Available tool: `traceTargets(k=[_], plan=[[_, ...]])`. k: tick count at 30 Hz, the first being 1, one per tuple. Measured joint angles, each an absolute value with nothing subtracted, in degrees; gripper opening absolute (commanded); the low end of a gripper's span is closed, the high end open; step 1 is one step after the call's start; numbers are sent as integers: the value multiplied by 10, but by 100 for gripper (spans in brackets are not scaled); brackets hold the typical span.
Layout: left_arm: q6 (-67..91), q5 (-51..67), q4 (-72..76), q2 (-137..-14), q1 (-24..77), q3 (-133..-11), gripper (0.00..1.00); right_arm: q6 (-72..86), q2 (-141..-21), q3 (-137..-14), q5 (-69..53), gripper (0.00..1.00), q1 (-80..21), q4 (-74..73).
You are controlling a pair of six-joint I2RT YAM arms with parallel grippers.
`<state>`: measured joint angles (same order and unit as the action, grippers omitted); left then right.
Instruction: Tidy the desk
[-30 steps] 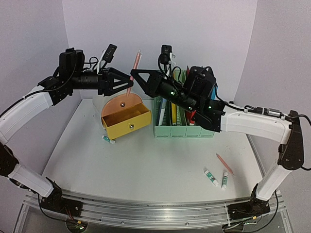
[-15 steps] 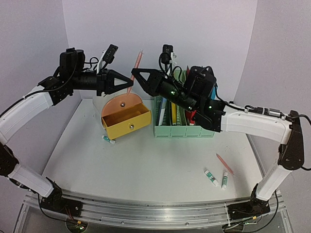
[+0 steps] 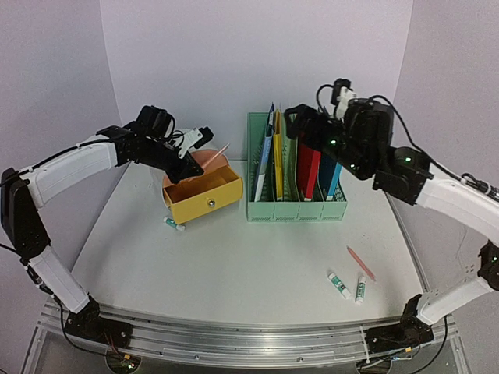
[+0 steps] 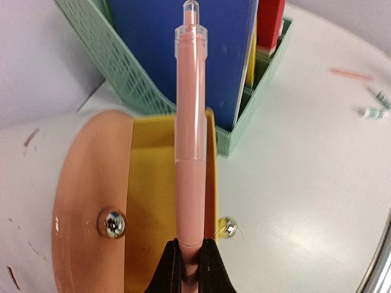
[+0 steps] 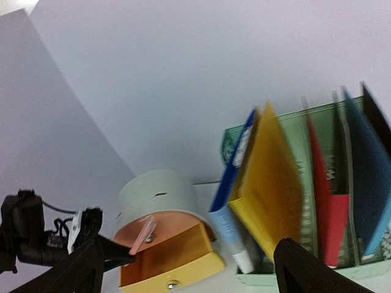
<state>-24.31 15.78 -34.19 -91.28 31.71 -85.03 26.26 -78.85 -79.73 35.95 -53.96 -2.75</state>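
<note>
Hard to read much in the blurred right wrist view — only the right hand [image 5: 189,271] spread wide on nothing, fingertips cut off at the lower edge, held high by the green file rack [image 3: 296,209]. Below both arms, walled in pale lilac, the white table [image 3: 234,273]: flat and plain, a silver rail [image 3: 249,339] along the near edge, back edge partly hidden behind the rack and a yellow drawer [image 3: 204,195], seemingly longest left to right along that rail. Over the drawer, the left hand [image 4: 189,264] clamped on a pink pen [image 4: 190,140] — far end toward the rack.
</note>
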Motion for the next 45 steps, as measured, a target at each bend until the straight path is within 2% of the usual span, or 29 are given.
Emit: traceTargets(k=[3, 4, 5, 6, 8, 10, 12, 14, 18, 20, 22, 26, 31, 39, 45], plan=[[-277, 110, -370, -932, 317, -846, 0, 265, -728, -778, 414, 98, -518, -76], [-286, 98, -377, -938, 317, -846, 4, 265, -712, -770, 426, 98, -514, -88], [-292, 89, -383, -942, 317, -846, 13, 264, -700, -764, 434, 98, -510, -99], [-299, 81, -388, -947, 317, -846, 29, 264, -689, -758, 442, 98, -507, -111], [-307, 73, -400, -953, 317, -846, 51, 264, -679, -754, 440, 98, -488, -140], [-317, 69, -411, -957, 317, -846, 60, 267, -679, -752, 431, 98, -458, -182], [-321, 65, -416, -957, 318, -846, 62, 282, -692, -757, 406, 98, -404, -246], [-325, 64, -416, -957, 317, -847, 62, 296, -715, -767, 376, 92, -338, -310], [-331, 75, -415, -954, 316, -848, 64, 291, -786, -778, 288, 72, -202, -423], [-331, 94, -416, -948, 316, -848, 65, 274, -822, -778, 251, 57, -161, -472], [-331, 118, -417, -937, 317, -848, 66, 254, -865, -777, 220, 48, -138, -514], [-330, 154, -418, -910, 319, -855, 68, 216, -946, -768, 163, 67, -130, -564], [-329, 181, -420, -885, 319, -863, 72, 180, -1007, -733, 93, 72, -131, -585], [-330, 229, -420, -854, 319, -863, 73, 162, -1044, -639, 39, 70, -132, -566], [-330, 237, -420, -853, 319, -863, 73, 157, -1058, -625, 22, 50, -132, -535]])
